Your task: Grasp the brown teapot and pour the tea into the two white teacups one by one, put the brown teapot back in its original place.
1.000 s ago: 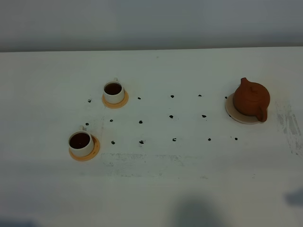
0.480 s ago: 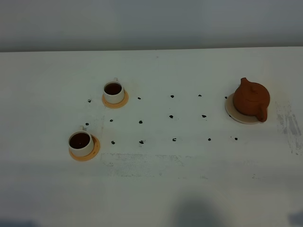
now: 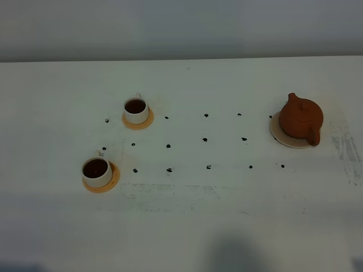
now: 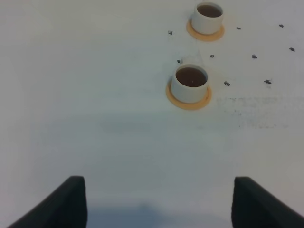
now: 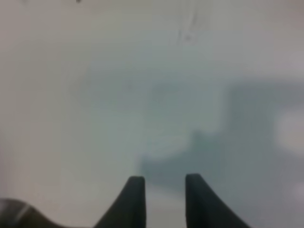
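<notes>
While the brown teapot is sitting on its pale coaster, handle side turned toward the table's near edge, almost nothing on the table is changing; the one difference from a second ago is at the lower right corner of the high view, where a dark blur of the right arm was showing and is now all but gone; I am reading that as the right arm pulling clear of the scene.

Both white teacups are standing well to the left of the teapot, each on its orange saucer; the farther teacup and the nearer teacup are both showing dark tea inside; so the pouring is looking done and the teapot is looking returned, which means the task is, in my judgement, at its very end.

The high view is showing the whole layout but neither gripper; the wrist views are filling that in. The left gripper is hanging well back from the nearer teacup, jaws standing wide apart and gripping nothing; that view is also showing the farther teacup beyond it, though not the teapot. The right gripper is looking down at bare, blurred tabletop, away from the teapot; its fingers are standing close together with a narrow gap between them, and nothing is sitting in that gap.
</notes>
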Motion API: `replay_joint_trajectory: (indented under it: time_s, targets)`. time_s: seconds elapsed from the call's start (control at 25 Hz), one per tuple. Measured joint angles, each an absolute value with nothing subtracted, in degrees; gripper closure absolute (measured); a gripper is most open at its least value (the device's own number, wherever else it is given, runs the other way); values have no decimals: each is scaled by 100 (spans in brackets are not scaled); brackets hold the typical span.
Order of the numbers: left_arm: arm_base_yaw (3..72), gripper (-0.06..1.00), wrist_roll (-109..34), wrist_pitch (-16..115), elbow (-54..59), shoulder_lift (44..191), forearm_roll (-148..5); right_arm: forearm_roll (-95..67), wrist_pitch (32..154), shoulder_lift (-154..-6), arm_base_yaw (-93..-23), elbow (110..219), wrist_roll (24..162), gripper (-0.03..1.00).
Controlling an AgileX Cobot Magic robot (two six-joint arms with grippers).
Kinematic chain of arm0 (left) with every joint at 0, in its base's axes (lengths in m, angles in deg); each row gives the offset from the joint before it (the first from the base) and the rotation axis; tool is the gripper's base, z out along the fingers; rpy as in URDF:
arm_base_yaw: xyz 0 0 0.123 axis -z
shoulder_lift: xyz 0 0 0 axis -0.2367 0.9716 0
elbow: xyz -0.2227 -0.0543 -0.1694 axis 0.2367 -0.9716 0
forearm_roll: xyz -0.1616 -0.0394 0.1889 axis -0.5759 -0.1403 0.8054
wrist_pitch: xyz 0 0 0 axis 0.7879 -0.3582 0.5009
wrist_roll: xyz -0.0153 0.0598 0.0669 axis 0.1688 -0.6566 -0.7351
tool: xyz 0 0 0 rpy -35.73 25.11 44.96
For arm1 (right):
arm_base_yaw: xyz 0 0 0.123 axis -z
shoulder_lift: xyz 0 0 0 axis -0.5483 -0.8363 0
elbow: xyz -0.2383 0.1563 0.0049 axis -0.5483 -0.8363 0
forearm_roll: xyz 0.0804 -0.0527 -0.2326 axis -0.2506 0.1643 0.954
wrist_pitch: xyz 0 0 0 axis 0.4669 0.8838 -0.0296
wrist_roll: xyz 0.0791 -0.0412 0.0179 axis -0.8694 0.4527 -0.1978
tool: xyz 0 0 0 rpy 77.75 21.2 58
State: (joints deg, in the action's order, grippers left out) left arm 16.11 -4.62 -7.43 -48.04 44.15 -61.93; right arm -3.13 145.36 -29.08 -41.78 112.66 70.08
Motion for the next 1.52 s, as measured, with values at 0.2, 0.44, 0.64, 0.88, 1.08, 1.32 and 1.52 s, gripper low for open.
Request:
replay_joint_trajectory:
  time_s: [0.2, 0.44, 0.64, 0.88, 1.08, 1.32, 1.52]
  targets:
    - [1611, 34, -462, -743, -4804, 4415, -6193, -313, 14537, -2256, -3660, 11266, 7040, 73]
    - [1611, 34, -462, -743, -4804, 4415, -6193, -313, 14542, -1739, -3322, 11266, 7040, 73]
    - [1611, 34, -462, -743, -4804, 4415, -6193, -313, 14542, -1237, -3322, 11266, 7040, 73]
    - [1611, 34, -462, -743, -4804, 4415, -6193, -313, 14542, -697, -3322, 11266, 7040, 73]
    - [1611, 34, -462, -743, -4804, 4415, -6193, -313, 14542, -644, -3322, 11259, 7040, 73]
    - [1539, 34, -462, -743, -4804, 4415, -6193, -313, 14542, -644, -3322, 11259, 7040, 73]
    - [1539, 34, -462, -743, -4804, 4415, -6193, -313, 14542, -644, -3322, 11259, 7040, 73]
